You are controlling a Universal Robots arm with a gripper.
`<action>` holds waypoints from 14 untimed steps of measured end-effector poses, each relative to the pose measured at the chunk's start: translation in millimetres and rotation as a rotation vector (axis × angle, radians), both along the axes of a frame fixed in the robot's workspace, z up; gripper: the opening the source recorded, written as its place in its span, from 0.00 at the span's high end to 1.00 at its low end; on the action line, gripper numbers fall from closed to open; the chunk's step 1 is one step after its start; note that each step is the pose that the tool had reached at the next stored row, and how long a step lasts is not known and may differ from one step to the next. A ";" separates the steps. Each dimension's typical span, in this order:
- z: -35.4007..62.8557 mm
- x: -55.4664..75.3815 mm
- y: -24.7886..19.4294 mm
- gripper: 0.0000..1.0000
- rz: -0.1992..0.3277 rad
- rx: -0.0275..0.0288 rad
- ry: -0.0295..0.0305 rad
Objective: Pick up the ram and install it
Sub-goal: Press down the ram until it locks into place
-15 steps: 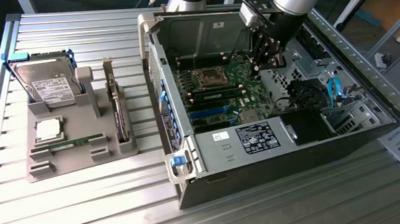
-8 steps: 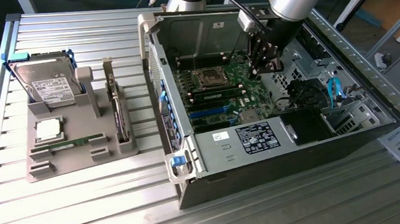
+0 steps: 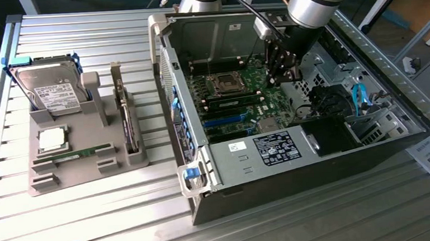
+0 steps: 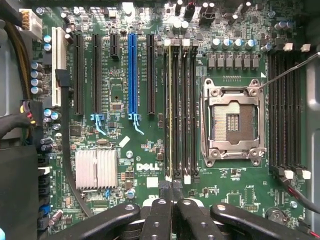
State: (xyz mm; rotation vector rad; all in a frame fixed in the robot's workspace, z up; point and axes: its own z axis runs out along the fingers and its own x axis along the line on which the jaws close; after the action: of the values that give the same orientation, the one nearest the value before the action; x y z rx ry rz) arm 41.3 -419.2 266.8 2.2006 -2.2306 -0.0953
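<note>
Gripper (image 4: 172, 196) jaws are squeezed shut over the computer board (image 4: 125, 150). Green ram (image 3: 71, 156) lies on the gray tray (image 3: 69, 182).

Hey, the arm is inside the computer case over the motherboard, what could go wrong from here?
1. The shut pincer hangs just over a thin stick standing edge-on among the memory slots. I cannot tell whether it is fully seated, so uneven pressing might tilt it or strain its slot.
2. The open processor socket lies right beside those slots; a sideways slip might damage its exposed contacts.
</note>
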 end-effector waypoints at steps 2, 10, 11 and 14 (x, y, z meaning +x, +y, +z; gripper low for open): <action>-2.8 0.0 0.0 0.90 0.000 0.0002 0.0000; -16.3 0.0 0.0 0.90 0.000 0.0001 0.0000; -17.2 0.0 0.0 0.90 0.000 0.0000 0.0000; -23.5 0.0 0.0 0.90 0.000 0.0002 0.0000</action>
State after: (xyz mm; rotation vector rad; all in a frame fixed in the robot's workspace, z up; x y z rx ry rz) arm 41.4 -419.2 243.4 2.2007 -2.2307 -0.0955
